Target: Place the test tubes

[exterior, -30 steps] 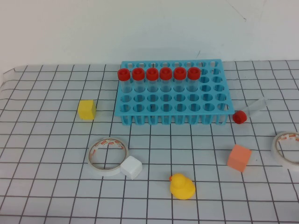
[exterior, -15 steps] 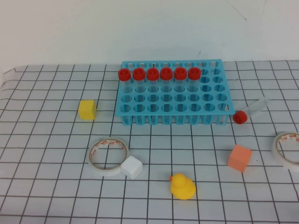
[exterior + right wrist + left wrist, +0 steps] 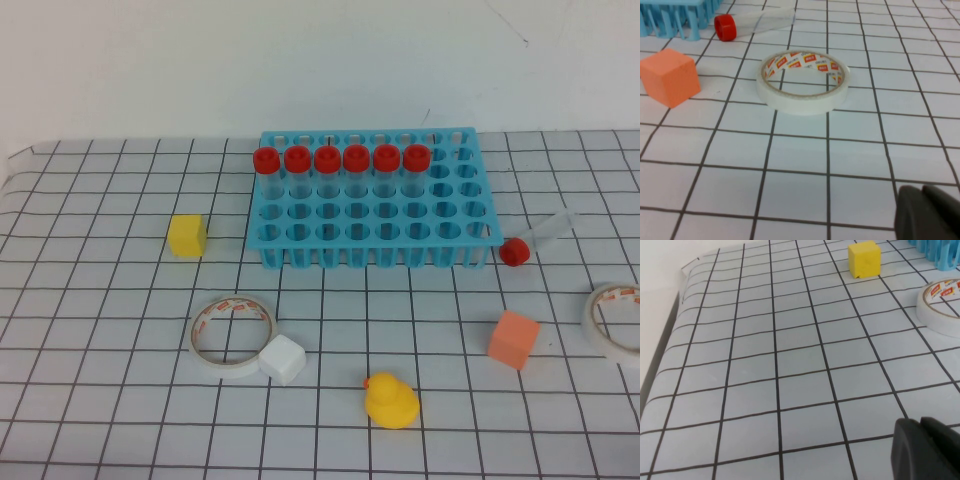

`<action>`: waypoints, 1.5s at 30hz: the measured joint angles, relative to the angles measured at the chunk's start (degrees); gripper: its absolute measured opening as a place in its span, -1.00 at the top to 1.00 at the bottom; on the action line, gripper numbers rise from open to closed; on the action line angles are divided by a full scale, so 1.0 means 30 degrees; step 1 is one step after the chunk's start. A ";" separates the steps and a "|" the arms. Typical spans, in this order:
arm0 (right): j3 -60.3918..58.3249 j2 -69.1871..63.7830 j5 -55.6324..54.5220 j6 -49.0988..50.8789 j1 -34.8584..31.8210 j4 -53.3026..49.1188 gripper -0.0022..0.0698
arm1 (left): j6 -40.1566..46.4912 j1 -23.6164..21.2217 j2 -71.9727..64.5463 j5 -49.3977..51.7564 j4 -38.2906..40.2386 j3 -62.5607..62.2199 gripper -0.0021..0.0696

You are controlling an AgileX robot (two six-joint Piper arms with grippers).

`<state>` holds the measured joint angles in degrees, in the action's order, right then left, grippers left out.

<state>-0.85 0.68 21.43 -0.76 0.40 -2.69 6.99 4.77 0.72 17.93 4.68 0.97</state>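
A blue test-tube rack [image 3: 372, 212] stands at the back middle of the gridded table, with several red-capped tubes [image 3: 340, 160] upright in one row. One more red-capped tube [image 3: 537, 236] lies flat on the table just right of the rack; it also shows as the lying tube [image 3: 752, 22] in the right wrist view, beside a corner of the rack [image 3: 675, 15]. Neither arm appears in the high view. My left gripper [image 3: 921, 429] is shut and empty over bare grid at the table's left. My right gripper [image 3: 922, 196] is shut and empty, short of a tape roll.
A yellow cube [image 3: 187, 235] sits left of the rack, also the yellow cube [image 3: 864, 258]. A tape roll [image 3: 232, 334] touches a white cube [image 3: 281, 358]. A yellow duck [image 3: 390, 399], an orange cube [image 3: 513, 338] and a second tape roll [image 3: 614, 320] lie in front and right.
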 joint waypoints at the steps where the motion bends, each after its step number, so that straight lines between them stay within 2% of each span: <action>1: 0.0000 0.0000 0.0000 0.0000 0.0000 0.0000 0.94 | 0.0000 0.0000 0.0000 0.0000 0.0000 0.0000 0.95; 8: 0.0000 0.0000 0.0000 0.0000 0.0000 0.0000 0.94 | 0.0000 0.0000 0.0000 -0.0067 0.0000 0.0000 0.95; 13: -0.0114 0.0000 -0.1176 0.0000 0.0000 0.0000 0.94 | 0.0000 0.0000 0.0000 -0.1596 0.0000 0.0044 0.95; 18: -0.0271 0.0000 -0.7142 0.0000 0.0000 0.0000 0.94 | 0.0000 0.0000 0.0000 -0.8148 -0.0041 0.0044 0.95; 23: -0.0271 0.0000 -1.2262 -0.0263 0.0000 0.0000 0.94 | 0.0000 0.0000 0.0000 -1.2573 -0.0041 0.0044 0.95; 30: -0.0271 0.0000 -1.6508 -0.0555 0.0000 0.0302 0.94 | 0.0000 0.0000 0.0019 -1.5270 -0.0041 0.0044 0.95; 33: -0.0271 0.0000 -1.6920 -0.0550 0.0000 0.0747 0.94 | -0.0276 0.0000 0.0019 -1.5832 0.0222 0.0044 0.95; 37: 0.0643 0.0000 -1.5956 -0.1480 0.0000 0.1000 0.94 | -0.0429 0.0000 0.0019 -1.4965 0.0677 -0.0247 0.95; 45: 0.7203 -0.1409 -0.8827 -0.4129 0.0000 0.1028 0.94 | -0.0429 0.0000 -0.0549 -0.7108 0.0659 -0.5797 0.95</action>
<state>20.76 -3.55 -5.05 -13.15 0.40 0.39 5.70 4.77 -0.92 -3.40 6.65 -16.42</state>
